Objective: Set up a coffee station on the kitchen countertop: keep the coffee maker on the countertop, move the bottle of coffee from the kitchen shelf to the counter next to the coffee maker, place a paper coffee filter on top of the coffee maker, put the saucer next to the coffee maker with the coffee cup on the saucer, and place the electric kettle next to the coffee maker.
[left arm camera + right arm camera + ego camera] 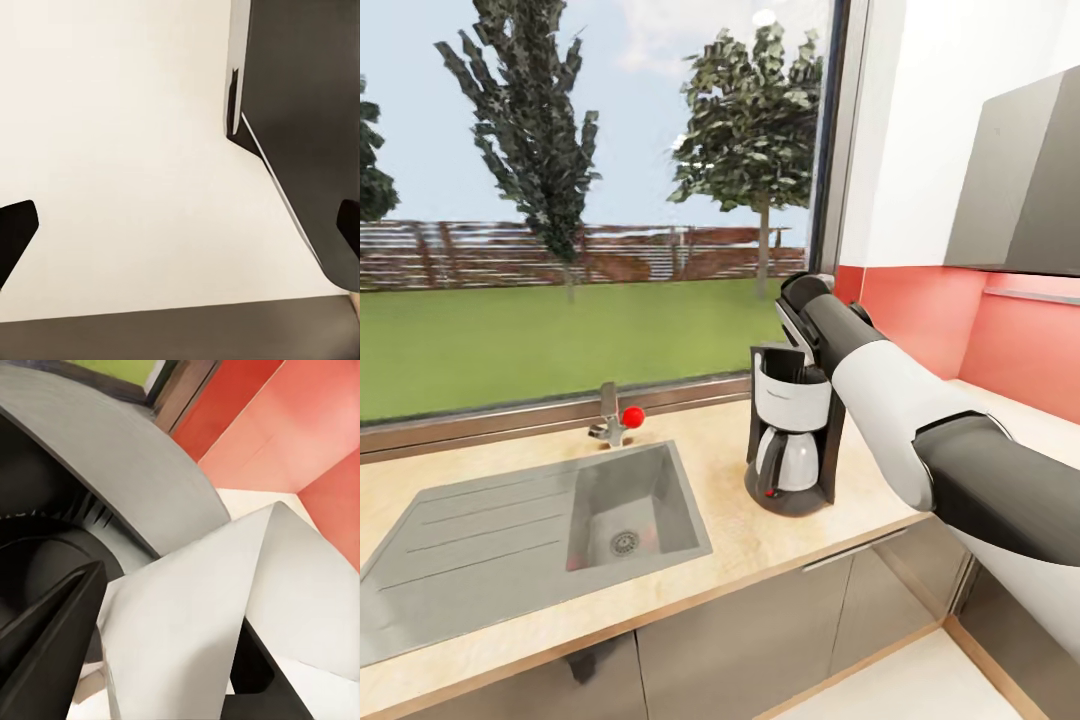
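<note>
Big window (590,200) fills upper left of head view, countertop (730,560) runs across lower half, sink (510,535) lower left with faucet (612,418) behind it. Coffee maker (792,430) sits centre-right on counter, right where we want it.

Our right arm (920,430) comes in from lower right, reaching over machine top. Right gripper (165,660) pinches folded paper coffee filter (225,607) just above maker's open rim, so we reckon it's drop time. Arm hides the top from head view, annoying.

Left gripper (180,232) wide open, empty, facing pale floor.
</note>
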Tool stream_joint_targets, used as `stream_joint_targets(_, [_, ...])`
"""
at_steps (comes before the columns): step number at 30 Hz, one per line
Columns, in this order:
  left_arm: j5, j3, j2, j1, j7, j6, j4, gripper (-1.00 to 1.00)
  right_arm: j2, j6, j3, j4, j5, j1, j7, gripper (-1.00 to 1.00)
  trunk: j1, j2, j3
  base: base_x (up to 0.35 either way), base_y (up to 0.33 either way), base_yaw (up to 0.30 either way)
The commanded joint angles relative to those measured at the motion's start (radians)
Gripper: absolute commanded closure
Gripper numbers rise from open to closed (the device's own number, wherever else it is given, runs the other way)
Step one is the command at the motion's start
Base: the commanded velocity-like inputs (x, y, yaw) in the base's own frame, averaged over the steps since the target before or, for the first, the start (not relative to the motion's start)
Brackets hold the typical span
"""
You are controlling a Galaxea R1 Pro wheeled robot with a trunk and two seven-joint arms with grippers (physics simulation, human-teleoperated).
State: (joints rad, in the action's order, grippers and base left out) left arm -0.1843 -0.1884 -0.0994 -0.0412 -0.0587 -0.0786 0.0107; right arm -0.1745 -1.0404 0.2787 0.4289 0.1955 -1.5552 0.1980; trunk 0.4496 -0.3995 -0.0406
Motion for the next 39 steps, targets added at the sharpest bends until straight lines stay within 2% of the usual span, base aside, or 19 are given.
stream_joint_targets(1, [-0.010,-0.008,0.000,0.000,-0.002,-0.003,-0.001,-1.00,0.000,-0.004,0.003,0.000,0.001,0.000,0.001,1.00,0.000,0.000,0.000,0.024,0.000,0.000])
stream_joint_targets(9, [-0.010,-0.009,0.000,0.000,-0.005,-0.003,-0.001,-1.00,0.000,-0.004,0.004,-0.043,0.000,0.000,0.001,1.00,0.000,0.000,0.000,0.003,0.008,0.000])
stream_joint_targets(17, [-0.010,-0.009,0.000,0.000,-0.006,-0.003,-0.001,-1.00,0.000,-0.003,0.004,-0.045,-0.001,0.000,0.001,1.00,0.000,0.000,0.000,0.000,0.210,0.000])
stream_joint_targets(39, [-0.010,-0.009,0.000,0.000,-0.006,-0.003,-0.001,-1.00,0.000,-0.003,0.003,-0.050,0.000,0.000,0.001,1.00,0.000,0.000,0.000,0.045,0.005,0.000])
